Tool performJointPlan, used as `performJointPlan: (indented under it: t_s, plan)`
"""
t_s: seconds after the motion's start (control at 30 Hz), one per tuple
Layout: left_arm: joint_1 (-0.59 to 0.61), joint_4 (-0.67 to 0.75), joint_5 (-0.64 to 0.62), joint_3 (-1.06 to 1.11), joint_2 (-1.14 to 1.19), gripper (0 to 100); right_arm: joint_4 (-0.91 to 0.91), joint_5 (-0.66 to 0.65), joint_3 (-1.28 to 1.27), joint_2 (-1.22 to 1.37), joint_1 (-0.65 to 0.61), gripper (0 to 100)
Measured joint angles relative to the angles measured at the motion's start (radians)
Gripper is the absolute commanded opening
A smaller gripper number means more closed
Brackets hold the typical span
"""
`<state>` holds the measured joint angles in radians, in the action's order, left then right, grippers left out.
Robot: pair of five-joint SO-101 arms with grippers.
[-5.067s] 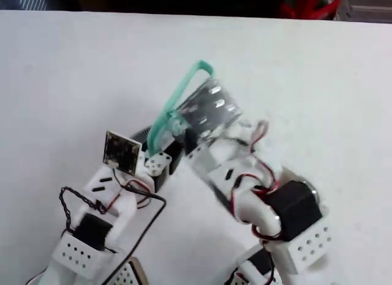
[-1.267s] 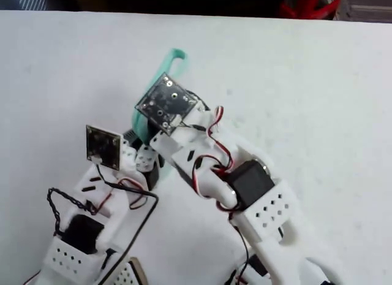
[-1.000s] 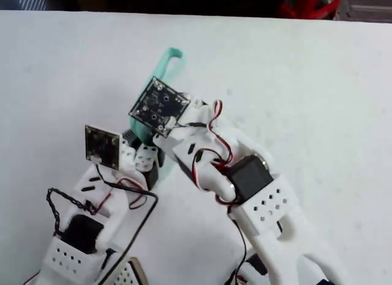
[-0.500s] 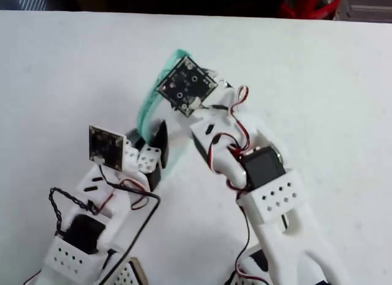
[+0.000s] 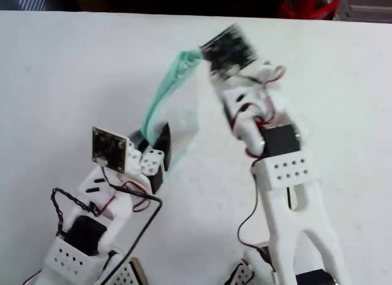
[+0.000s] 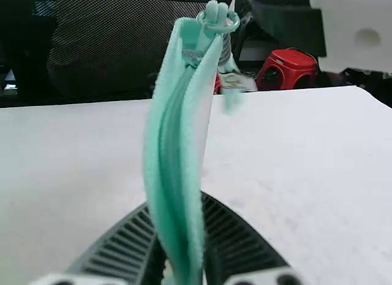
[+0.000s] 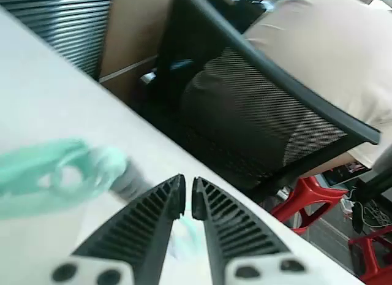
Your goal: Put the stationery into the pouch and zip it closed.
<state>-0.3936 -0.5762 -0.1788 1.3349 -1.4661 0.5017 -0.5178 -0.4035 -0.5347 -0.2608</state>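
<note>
A clear pouch (image 5: 182, 116) with a mint-green zipper (image 5: 160, 95) stands on edge on the white table, held by my left gripper only. My left gripper (image 5: 158, 145) is shut on its near end; the left wrist view shows the zipper band (image 6: 177, 162) rising from between the fingers (image 6: 122, 248) to a green ring (image 6: 217, 12). My right gripper (image 5: 202, 56) is at the far end, beside the zipper pull. In the right wrist view, the ring (image 7: 67, 170) and metal slider (image 7: 126, 181) lie just beside the right gripper (image 7: 188, 192).
The table's far edge (image 5: 196, 13) runs close behind the right gripper. Beyond it are a dark mesh chair (image 7: 257, 119) and a red stool (image 6: 285, 67). Open white tabletop (image 5: 334, 83) lies to the right and far left.
The right arm has travelled along the zipper from near the left gripper to the pouch's far end. The pouch now stretches out and leans more to the right. The left arm has barely moved.
</note>
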Motion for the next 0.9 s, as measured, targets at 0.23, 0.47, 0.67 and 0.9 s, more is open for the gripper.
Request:
performJointPlan:
  t_s: [0.23,0.47,0.67,0.9]
  plan:
    - [-0.031,0.000,0.040,0.002,0.000,2,-0.081,0.000,0.003,0.018,0.049,1.9]
    - [-0.031,0.000,0.041,0.002,0.000,2,0.110,-0.002,0.038,-0.054,0.034,15.2]
    - [-0.031,0.000,0.041,0.002,0.000,2,0.416,-0.006,0.043,-0.184,-0.037,24.8]
    - [-0.031,0.000,0.041,0.002,0.000,2,0.420,-0.008,-0.066,-0.218,-0.155,24.8]
